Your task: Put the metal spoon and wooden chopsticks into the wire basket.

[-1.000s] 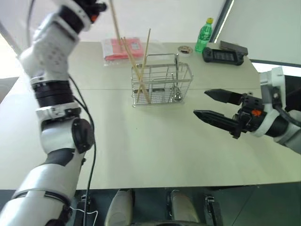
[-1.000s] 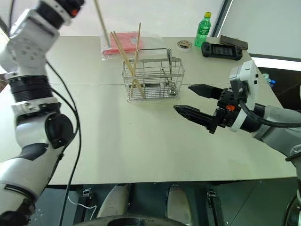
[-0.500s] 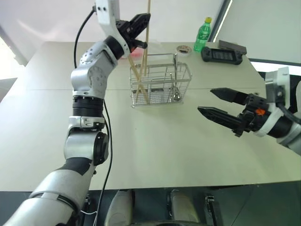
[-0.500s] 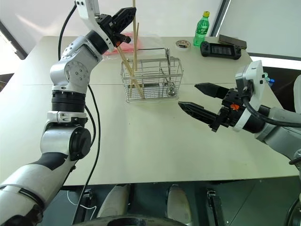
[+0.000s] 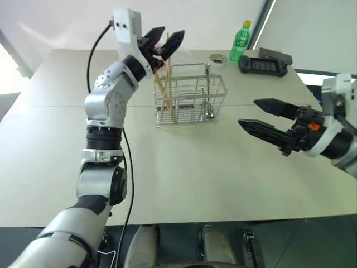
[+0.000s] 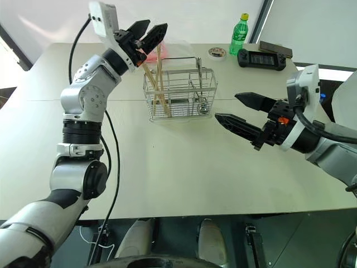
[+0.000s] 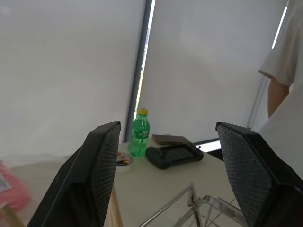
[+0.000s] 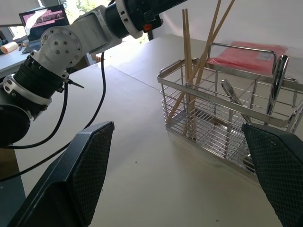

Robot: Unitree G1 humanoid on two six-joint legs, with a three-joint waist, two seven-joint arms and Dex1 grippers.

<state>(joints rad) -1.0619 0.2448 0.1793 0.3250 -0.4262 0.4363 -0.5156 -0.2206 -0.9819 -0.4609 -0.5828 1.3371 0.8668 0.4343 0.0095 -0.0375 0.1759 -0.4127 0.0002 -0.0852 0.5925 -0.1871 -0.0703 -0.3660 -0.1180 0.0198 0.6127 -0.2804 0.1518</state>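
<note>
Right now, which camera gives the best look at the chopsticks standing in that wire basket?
The right wrist view: the wooden chopsticks are close, leaning in the wire basket. Both eye views show them smaller, partly behind the left tool. The left wrist view catches one stick's tip.

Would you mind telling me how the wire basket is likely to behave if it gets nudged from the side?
The wire basket is thin open grid, so probably light and apt to slide on the smooth table. The wooden chopsticks stand well above its rim, leaning, so a knock there may tip it. The metal spoon inside would likely rattle.
</note>
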